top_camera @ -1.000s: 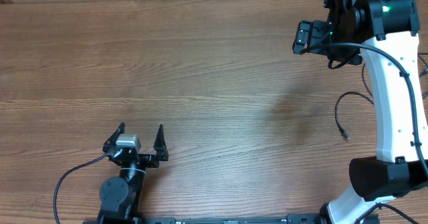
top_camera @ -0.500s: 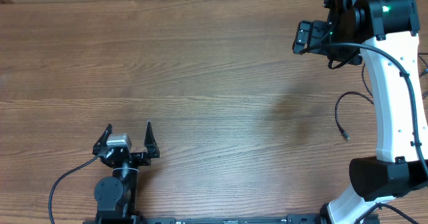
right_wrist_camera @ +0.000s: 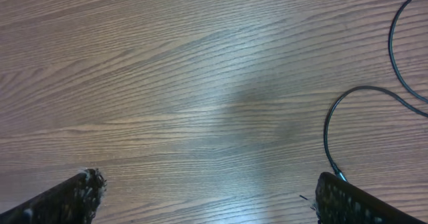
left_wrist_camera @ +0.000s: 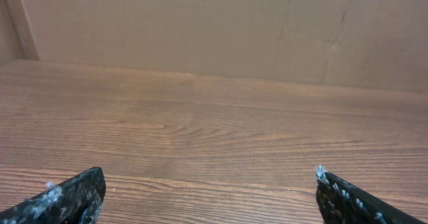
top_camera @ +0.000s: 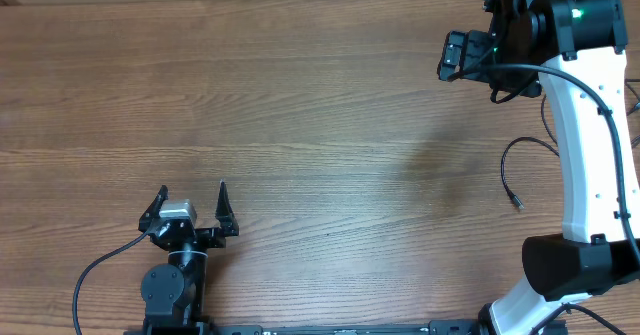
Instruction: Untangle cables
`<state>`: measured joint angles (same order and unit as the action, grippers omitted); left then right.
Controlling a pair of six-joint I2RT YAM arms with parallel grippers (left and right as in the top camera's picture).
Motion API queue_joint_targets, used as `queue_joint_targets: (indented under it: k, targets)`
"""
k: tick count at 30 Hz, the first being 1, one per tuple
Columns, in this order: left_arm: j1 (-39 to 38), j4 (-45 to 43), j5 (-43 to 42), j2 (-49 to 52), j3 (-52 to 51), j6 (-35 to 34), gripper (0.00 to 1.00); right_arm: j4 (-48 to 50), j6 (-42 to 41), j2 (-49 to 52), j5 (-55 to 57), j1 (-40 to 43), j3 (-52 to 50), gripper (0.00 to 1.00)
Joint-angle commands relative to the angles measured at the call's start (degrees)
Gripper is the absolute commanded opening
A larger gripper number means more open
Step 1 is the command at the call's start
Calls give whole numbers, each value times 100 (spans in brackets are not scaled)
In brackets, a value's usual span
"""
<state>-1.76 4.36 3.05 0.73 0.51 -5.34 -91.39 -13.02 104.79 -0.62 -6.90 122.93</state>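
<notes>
Approach stage: your left gripper (top_camera: 192, 193) and right gripper (right_wrist_camera: 207, 184), jaws wide open, empty; next, bring right jaws over cable (right_wrist_camera: 326, 134) lying just ahead of them.

Robot lab bench, wood-grain table (top_camera: 300, 95), cardboard backdrop (left_wrist_camera: 200, 23)

A wooden table (top_camera: 300, 95) with brown grain running left to right filled nearly the whole overhead view, and a thin paler strip ran along the top edge. In the left wrist view the tabletop met a plain beige wall (left_wrist_camera: 167, 23) across the upper half, with faint seams at the upper right. A soft pale sheen crossed the middle of the right wrist view.
</notes>
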Motion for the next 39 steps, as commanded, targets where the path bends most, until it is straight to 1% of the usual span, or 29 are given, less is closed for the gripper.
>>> queue_joint_targets:
  k: [1,26,33,39]
  targets:
    - [28,-4,-52,-52,-22,173,100,20,39,-31,39,-22,11,100]
    - [28,-4,-52,-48,-22,173,100,20,42,-22,39,-22,13,100]
    - [28,-4,-52,-48,-22,173,99,623,98,-365,-9,-37,11,100]
    - [28,-4,-52,-48,-22,173,100,1364,90,-966,-354,-50,-4,100]
